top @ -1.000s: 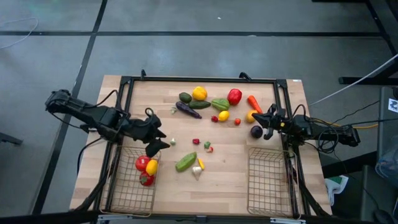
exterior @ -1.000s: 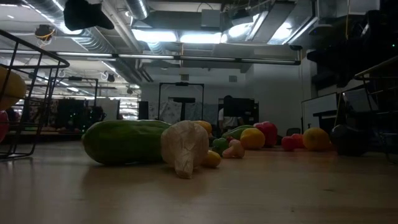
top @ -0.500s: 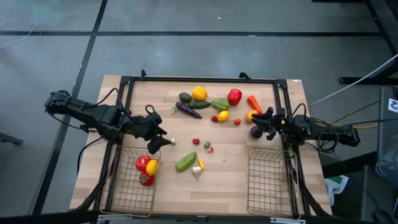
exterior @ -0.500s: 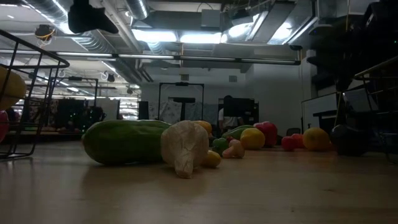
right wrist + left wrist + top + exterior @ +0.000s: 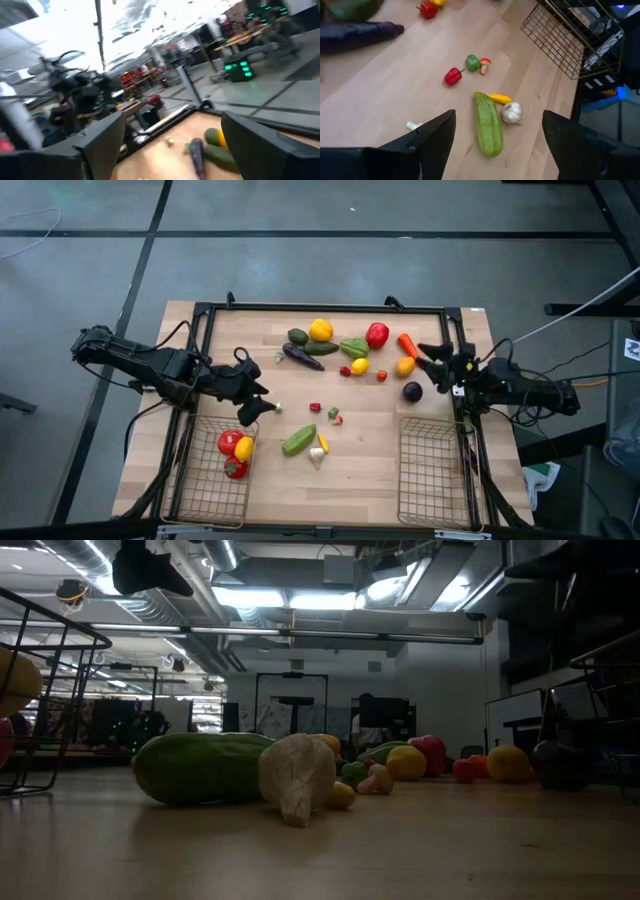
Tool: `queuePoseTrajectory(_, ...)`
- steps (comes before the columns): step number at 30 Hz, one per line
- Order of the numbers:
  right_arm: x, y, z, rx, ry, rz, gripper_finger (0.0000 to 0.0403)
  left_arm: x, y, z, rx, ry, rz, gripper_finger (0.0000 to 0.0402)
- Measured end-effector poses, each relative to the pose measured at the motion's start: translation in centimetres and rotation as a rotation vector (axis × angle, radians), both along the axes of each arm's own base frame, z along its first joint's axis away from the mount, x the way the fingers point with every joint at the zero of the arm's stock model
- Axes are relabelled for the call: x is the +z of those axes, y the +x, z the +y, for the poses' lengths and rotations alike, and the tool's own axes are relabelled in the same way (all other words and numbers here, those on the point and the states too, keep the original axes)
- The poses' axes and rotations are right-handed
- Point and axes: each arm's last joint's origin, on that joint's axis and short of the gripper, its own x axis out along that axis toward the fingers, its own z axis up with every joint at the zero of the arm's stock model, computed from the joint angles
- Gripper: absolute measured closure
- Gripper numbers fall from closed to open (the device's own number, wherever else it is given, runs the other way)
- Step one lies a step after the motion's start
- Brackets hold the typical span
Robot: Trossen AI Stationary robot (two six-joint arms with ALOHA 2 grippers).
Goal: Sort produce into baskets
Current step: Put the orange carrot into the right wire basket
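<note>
- Produce lies scattered over the wooden table (image 5: pixel 370 470) — a green cucumber (image 5: pixel 298 441) with a pale garlic bulb (image 5: pixel 317 457) and a small yellow piece (image 5: pixel 323 443) just beside it near the middle, and farther back an eggplant (image 5: pixel 302 357), a yellow pepper (image 5: pixel 320 330), a red pepper (image 5: pixel 377 334) and a carrot (image 5: pixel 409 346).
- Handling, as a judgement: these look like hollow toy pieces — light, rigid and smooth, so likely to slip or roll under a pinch. Long ones such as the cucumber are best taken across the middle of their width; round ones across the widest part.
- Three pieces, red and yellow, already sit in the left basket (image 5: pixel 205 500); the right basket (image 5: pixel 432 495) appears to hold none.
- Left gripper (image 5: pixel 255 406) hovers above the table just beyond the left basket's far edge, its fingers spread wide and holding nothing; in its wrist view the cucumber (image 5: pixel 487 123) lies ahead between the two fingers, near but not touched.
- Right gripper (image 5: pixel 432 362) is raised near the table's right rail, fingers parted and empty, with a dark purple round piece (image 5: pixel 412 391) and an orange piece (image 5: pixel 404 366) near it.
</note>
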Motion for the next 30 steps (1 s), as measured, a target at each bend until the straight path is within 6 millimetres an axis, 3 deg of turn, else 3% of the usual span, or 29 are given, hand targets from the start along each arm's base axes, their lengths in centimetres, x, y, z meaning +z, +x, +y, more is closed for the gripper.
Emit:
queuePoseTrajectory(12,5.0,0.1,-0.6,-0.242,0.111,0.375,0.0107,0.1,0.3,1.0,0.032,0.135,-0.017,0.0109)
queuePoseTrajectory(21,8.8,2.5,-1.9,-0.352,0.148,0.605,0.0107,0.1,2.8,3.0,0.033,0.25,-0.211,0.0109)
queuePoseTrajectory(25,9.2,3.8,-3.6,-0.342,0.236,0.739,0.0107,-1.1,3.6,3.9,0.047,0.282,-0.194,0.0109)
queuePoseTrajectory(30,7.7,5.2,-6.6,-0.312,0.39,0.904,0.0107,-1.8,4.8,4.4,0.019,0.352,-0.183,0.0109)
